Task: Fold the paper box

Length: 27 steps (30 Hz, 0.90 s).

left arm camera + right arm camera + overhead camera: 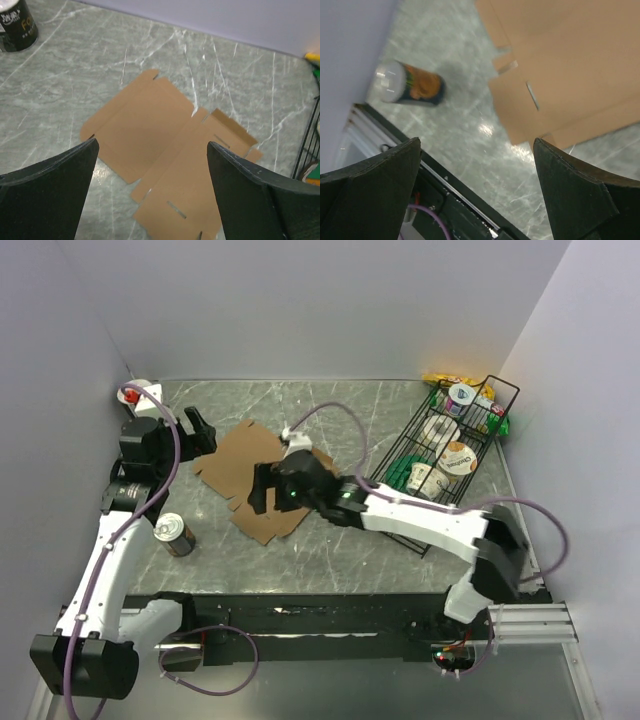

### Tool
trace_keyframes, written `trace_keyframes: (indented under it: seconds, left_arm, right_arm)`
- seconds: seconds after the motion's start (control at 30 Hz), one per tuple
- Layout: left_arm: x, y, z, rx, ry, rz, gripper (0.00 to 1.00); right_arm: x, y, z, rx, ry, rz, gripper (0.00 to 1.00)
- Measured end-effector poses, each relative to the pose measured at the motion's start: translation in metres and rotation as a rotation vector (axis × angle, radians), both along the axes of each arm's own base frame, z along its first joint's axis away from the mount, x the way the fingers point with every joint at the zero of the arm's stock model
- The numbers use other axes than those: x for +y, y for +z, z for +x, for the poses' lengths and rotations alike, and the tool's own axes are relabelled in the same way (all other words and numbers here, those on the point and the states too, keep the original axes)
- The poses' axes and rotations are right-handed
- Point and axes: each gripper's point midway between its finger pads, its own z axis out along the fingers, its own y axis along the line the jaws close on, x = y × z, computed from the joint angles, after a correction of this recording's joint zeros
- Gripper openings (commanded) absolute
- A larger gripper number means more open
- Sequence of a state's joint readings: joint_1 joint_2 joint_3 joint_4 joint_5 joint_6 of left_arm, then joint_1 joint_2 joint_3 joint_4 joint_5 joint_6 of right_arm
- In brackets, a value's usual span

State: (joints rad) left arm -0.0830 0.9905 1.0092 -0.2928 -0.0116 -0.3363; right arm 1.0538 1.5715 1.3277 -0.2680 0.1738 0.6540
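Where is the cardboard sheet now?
From above, the flat cardboard sheet lies left of centre on the table, right of the can and left of the wire basket.

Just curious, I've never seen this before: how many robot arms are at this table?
2. The left arm stands on the left beside a can; the right arm stretches across to the flat cardboard sheet.
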Motion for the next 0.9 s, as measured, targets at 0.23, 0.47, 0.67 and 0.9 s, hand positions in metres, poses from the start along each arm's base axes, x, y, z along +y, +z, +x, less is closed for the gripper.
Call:
trace_keyframes:
  seconds: [0.23,0.47,0.67,0.9]
  left_arm:
    - [-0.005,-0.006,-0.005,0.002,-0.038,0.014,0.96]
    - [-0.018,-0.006,-0.007,-0.007,-0.109,-0.003,0.96]
    - [-0.028,-0.009,-0.007,0.005,-0.146,-0.008,0.96]
    - [-0.035,-0.01,-0.008,0.007,-0.171,-0.005,0.96]
  right_arm:
    - [-0.009,-0.091,0.012,0.19,-0.153,-0.095,1.0]
    - [-0.05,-0.147,0.029,0.342,-0.352,-0.048,0.96]
    - [-0.057,-0.182,0.035,0.406,-0.457,-0.031,0.94]
    - [-0.048,-0.181,0.053,0.402,-0.568,0.086,0.89]
